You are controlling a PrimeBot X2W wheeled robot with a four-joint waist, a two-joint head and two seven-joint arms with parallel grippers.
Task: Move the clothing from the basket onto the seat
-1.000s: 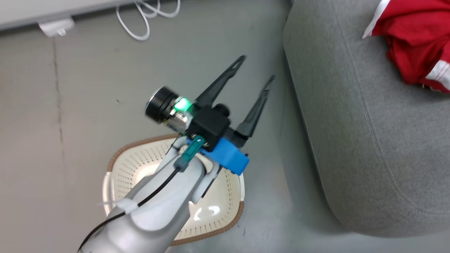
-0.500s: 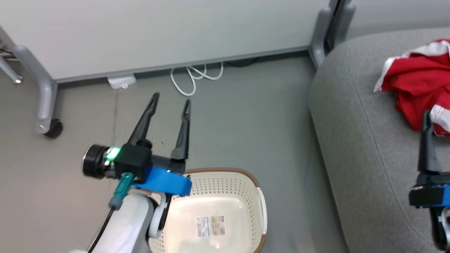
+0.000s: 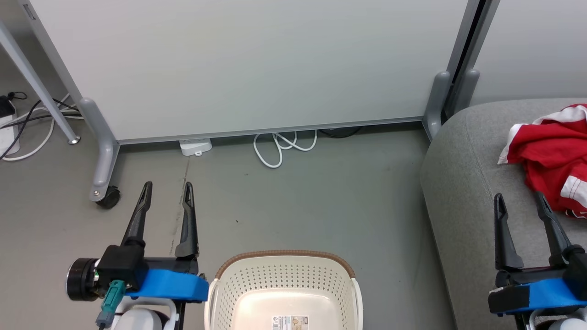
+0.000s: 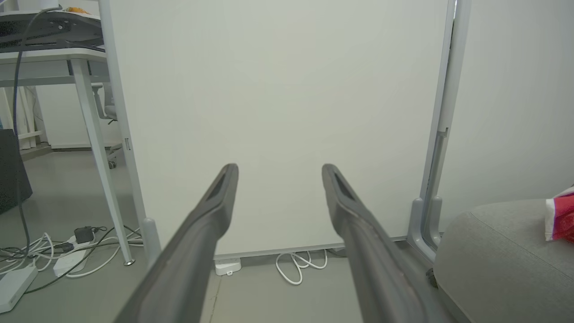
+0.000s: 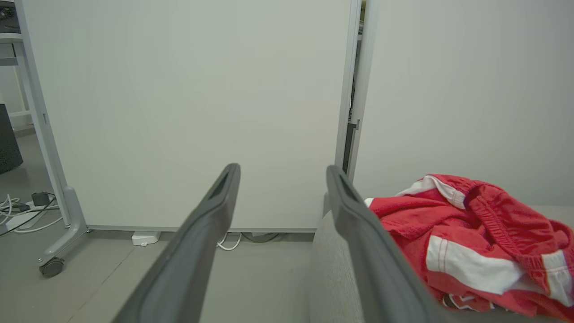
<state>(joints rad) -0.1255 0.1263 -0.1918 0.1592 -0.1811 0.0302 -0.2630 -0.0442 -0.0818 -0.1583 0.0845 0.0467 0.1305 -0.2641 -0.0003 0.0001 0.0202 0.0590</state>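
Left gripper (image 3: 167, 185): hung just left of the basket, fingers spread wide, holding nothing.
Right gripper (image 3: 518, 197): hovered over the near part of the seat, equally wide and empty, beside the red heap but apart from it.
Change: a second earlier the left arm reached out above the basket. It had since drawn back to the side, and the head had lifted, shifting the whole view.
Meaning: both arms were still moving but empty, so I judged the task finished.
Basket (image 3: 284, 253): one, on the floor. Only a label showed inside.
Seat (image 3: 467, 183): one, right of the basket.
Clothing (image 3: 550, 156): one red heap with white trim, lying on the seat. I couldn't count the separate garments.
White cable (image 3: 279, 146): one coil, under the far panel (image 3: 257, 64).
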